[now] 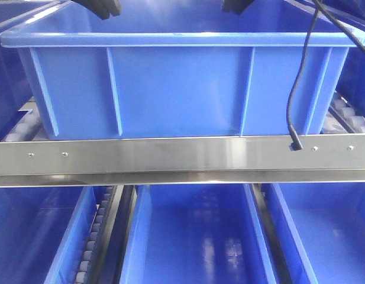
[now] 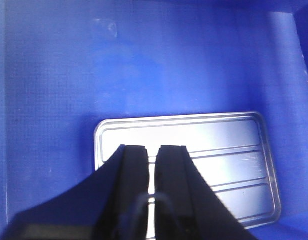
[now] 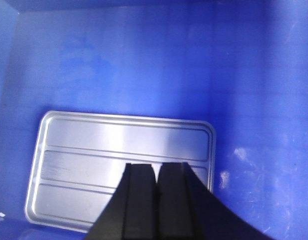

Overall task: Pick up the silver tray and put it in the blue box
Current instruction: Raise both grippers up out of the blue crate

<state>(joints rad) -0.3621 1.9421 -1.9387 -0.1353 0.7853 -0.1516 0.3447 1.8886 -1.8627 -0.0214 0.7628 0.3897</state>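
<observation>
— Where is the tray?
— The tray [image 3: 119, 167] lies flat on the floor of the box [image 1: 182, 89].
— And your grippers?
— My left gripper [image 2: 152, 165] and right gripper [image 3: 154, 182] hang above it, jaws narrow, seemingly nearly touching, holding nothing.

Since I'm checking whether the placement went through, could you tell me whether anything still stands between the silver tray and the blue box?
Nothing visible does. The silver tray already lies flat on the floor of the blue box. Both wrist views look down on it past nearly closed jaws that hold nothing, with no other object in the box.
</observation>
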